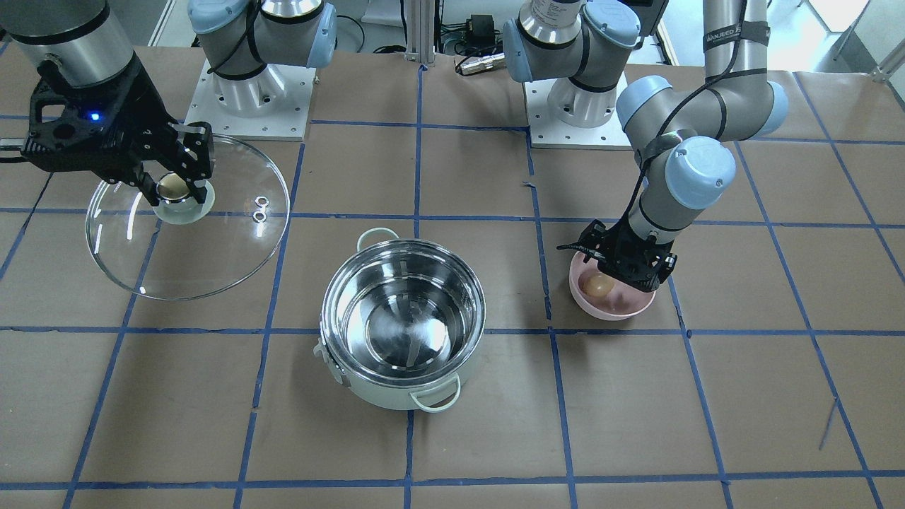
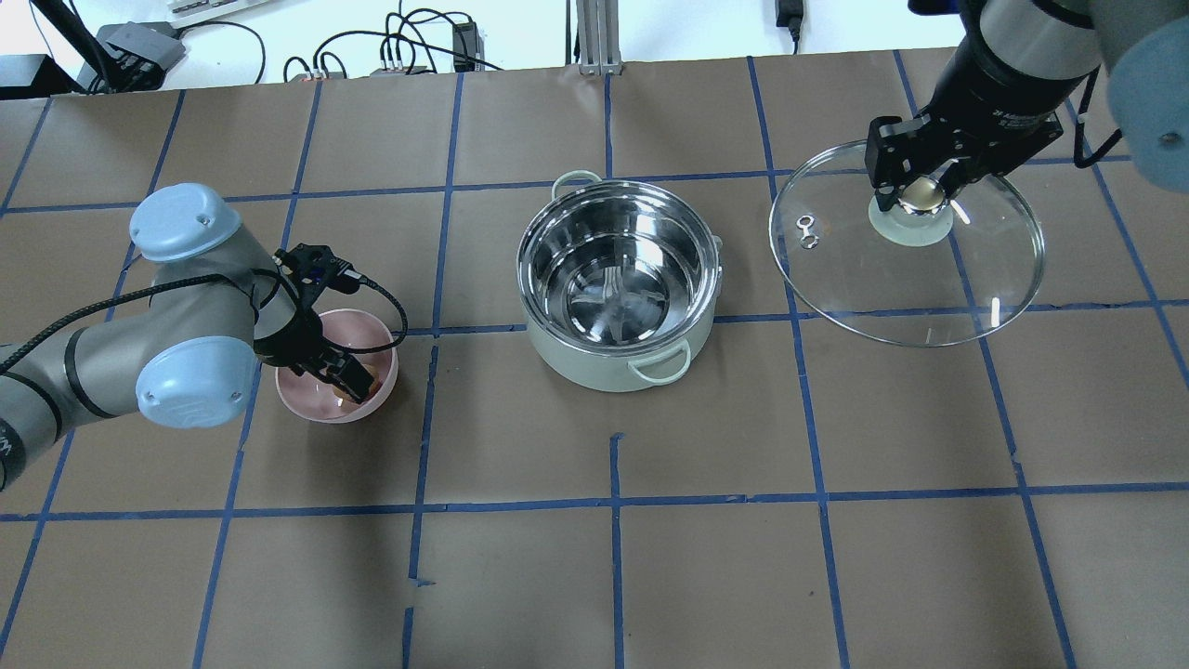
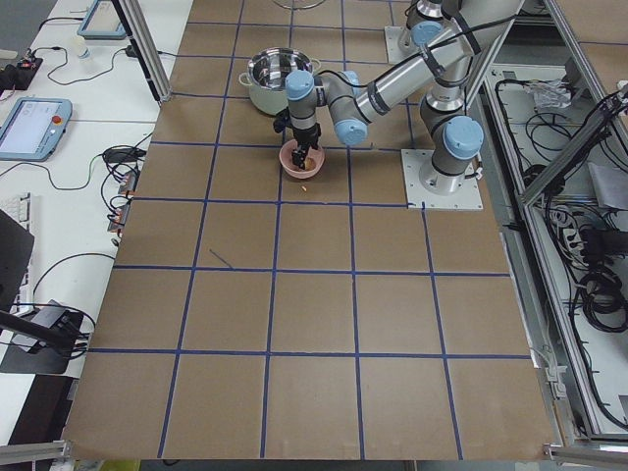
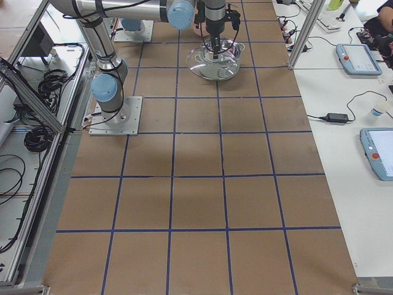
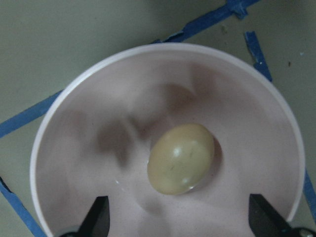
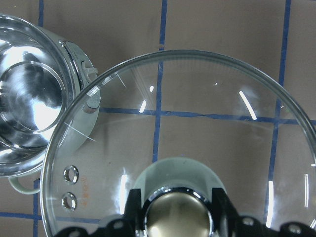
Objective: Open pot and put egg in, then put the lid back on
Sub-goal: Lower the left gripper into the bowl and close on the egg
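Note:
The mint-green pot (image 1: 382,392) stands open and empty at the table's middle (image 2: 594,372). My right gripper (image 1: 177,187) is shut on the brassy knob of the glass lid (image 1: 212,240) and holds the lid off the pot, to the pot's right in the overhead view (image 2: 906,269). The right wrist view shows the fingers (image 6: 133,210) clamped on the knob. The light brown egg (image 5: 181,158) lies in a pink bowl (image 5: 123,98). My left gripper (image 1: 619,279) is open and reaches down into the bowl, its fingertips (image 5: 98,219) wide apart on either side of the egg, not touching it.
The pink bowl (image 2: 372,327) sits on the brown paper left of the pot in the overhead view. Blue tape lines grid the table. The two arm bases (image 1: 247,92) stand at the robot's edge. Cables and controllers lie beyond the table's far edge.

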You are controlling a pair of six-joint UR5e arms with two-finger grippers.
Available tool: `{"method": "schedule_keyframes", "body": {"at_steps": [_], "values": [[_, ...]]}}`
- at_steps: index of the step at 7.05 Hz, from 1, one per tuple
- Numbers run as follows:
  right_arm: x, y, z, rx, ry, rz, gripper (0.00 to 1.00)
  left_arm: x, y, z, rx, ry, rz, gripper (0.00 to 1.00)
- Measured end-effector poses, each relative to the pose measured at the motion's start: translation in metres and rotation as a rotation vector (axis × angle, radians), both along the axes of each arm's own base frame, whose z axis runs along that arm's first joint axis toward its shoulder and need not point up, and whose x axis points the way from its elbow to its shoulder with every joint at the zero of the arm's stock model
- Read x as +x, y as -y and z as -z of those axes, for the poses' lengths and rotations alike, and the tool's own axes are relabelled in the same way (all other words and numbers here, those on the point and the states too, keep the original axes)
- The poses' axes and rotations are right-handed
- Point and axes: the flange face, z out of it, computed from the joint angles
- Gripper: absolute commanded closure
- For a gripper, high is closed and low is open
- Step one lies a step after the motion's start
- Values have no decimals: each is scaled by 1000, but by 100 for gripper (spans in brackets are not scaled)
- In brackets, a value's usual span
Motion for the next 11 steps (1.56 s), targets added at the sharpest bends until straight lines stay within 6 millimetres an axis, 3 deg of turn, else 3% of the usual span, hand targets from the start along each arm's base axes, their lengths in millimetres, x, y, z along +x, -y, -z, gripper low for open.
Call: {"method": "schedule_keyframes", "body": {"at_steps": [4, 6, 11], "values": [[0, 0, 1, 2, -1, 0, 77, -14, 0, 0, -24, -1, 233, 1], [-1, 0, 2, 4, -1, 0, 77, -12, 7, 7, -48, 7, 342, 1], [-1, 0, 2, 4, -3, -9, 77, -8, 12, 23, -53, 33, 395, 5]]}}
